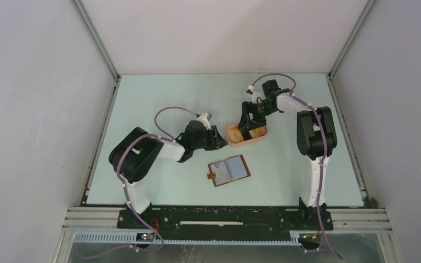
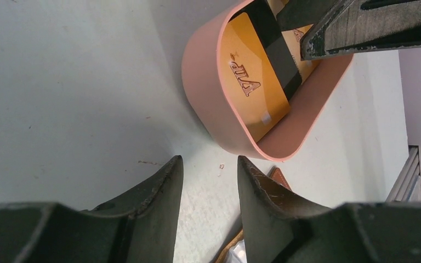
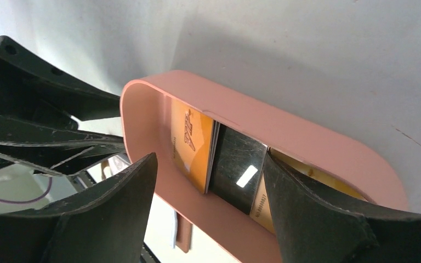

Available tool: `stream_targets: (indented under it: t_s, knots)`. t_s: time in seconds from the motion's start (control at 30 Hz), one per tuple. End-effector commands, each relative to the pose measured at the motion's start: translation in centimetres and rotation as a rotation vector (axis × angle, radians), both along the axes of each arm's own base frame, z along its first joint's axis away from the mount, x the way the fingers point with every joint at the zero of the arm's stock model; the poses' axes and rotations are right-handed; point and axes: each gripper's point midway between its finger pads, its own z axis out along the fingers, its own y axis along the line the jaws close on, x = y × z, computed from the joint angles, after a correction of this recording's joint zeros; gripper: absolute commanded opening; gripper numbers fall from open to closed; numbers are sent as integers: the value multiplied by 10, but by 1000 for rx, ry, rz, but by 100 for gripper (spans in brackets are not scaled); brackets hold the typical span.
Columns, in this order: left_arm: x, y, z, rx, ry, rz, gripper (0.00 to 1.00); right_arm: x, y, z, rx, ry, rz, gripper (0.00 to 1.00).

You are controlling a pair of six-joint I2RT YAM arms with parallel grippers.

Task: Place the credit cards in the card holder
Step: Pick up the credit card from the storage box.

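Top view: the right tool (image 1: 248, 127) is reaching down into the pink oval tray (image 1: 234, 141), where the credit cards (image 1: 257, 133) are lying. The left tool (image 1: 217, 139) is hanging low over the table (image 1: 159, 104), its tips pointing at the tray's end wall. The card holder (image 1: 229, 170) is lying open and flat on the table with its inner slots facing up. It is lying near both tools on the side towards the arm bases, apart from the tray and touched by neither tool

Right wrist view: the right tool (image 3: 211, 164) is standing with its jaws spread wide and gripping nothing. One finger (image 3: 115, 213) is showing over the tray's near wall, the other over the cards inside; whether either is touching cannot be told. Directly ahead of the gap, a yellow card (image 3: 189, 139) is lying on top of a black card (image 3: 235, 170). A tan card (image 3: 260, 211) is partly hiding beneath the inner finger

Left wrist view: the left tool (image 2: 208, 164) is keeping a narrow gap, with bare table and an edge of the card holder showing between the jaws. The tray is sitting just ahead of its tips, the yellow and black cards showing inside and the right tool's fingers (image 2: 356, 27) entering above them. A brown corner of the card holder is showing beside one finger
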Motion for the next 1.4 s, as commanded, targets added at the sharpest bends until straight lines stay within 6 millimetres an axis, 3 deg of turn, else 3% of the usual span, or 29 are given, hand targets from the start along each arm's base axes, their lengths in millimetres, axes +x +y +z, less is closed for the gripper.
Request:
stream_targets:
  t_s: [0.0, 0.5, 0.7, 0.97, 1.37]
  knots:
    - [9, -6, 2, -5, -7, -15, 46, -7, 13, 0, 68, 70, 13, 80]
    - [9, -9, -1, -11, 5, -29, 45, -25, 44, 15, 293, 211, 44, 78]
    - [9, -10, -1, -13, 7, -30, 45, -29, 48, 22, 334, 228, 54, 76]
    - [9, -10, -1, -13, 7, -31, 44, -30, 51, 51, 373, 168, 83, 75]
    - [9, -10, 0, -14, 5, -31, 44, -41, 60, 68, 466, 202, 125, 71]
